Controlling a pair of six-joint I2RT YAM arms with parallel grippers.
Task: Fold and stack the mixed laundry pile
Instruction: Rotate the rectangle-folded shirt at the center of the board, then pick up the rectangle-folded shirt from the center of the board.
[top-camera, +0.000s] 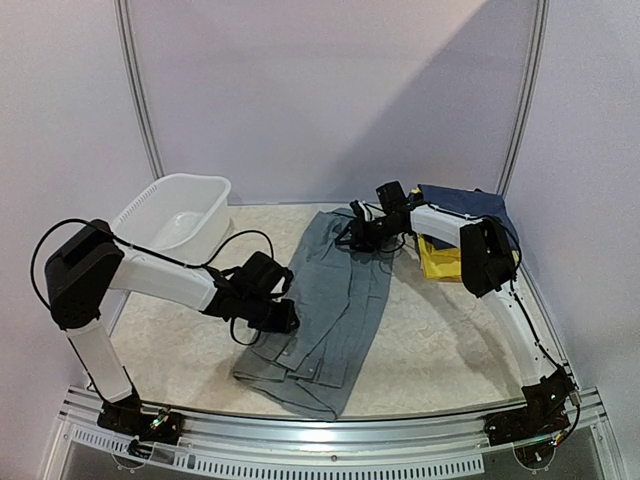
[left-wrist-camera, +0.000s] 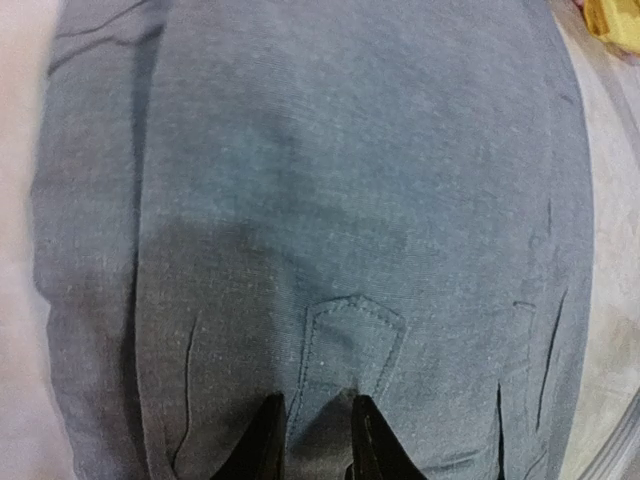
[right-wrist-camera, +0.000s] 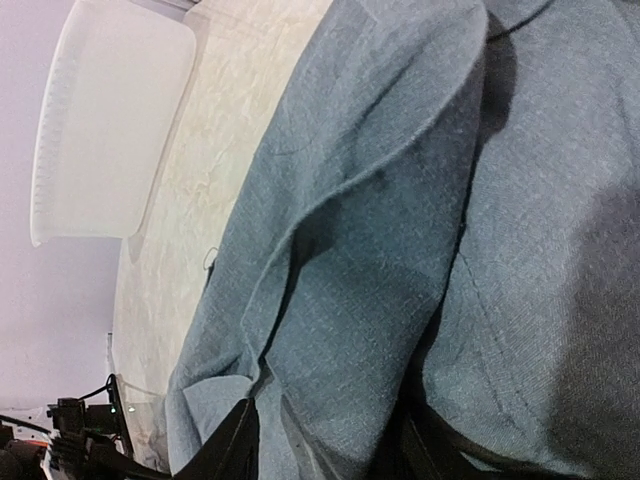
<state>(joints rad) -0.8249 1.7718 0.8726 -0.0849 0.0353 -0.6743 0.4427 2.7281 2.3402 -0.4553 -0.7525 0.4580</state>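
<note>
The grey trousers (top-camera: 335, 300) lie lengthwise down the middle of the table, part of the mixed laundry pile. My left gripper (top-camera: 282, 318) is at their near left edge. In the left wrist view its narrow-set jaws (left-wrist-camera: 317, 432) hover over cloth just below a stitched tab (left-wrist-camera: 352, 340). My right gripper (top-camera: 356, 234) is at the trousers' far end. In the right wrist view it (right-wrist-camera: 325, 450) has a thick raised fold of the grey cloth (right-wrist-camera: 380, 250) between its open fingers. A navy garment (top-camera: 470, 203) and a yellow one (top-camera: 440, 260) lie at the back right.
A white plastic basin (top-camera: 150, 205) stands at the back left, also seen in the right wrist view (right-wrist-camera: 100, 130). The right arm's forearm (top-camera: 485, 255) reaches over the yellow garment. A metal rail (top-camera: 330, 440) runs along the near table edge.
</note>
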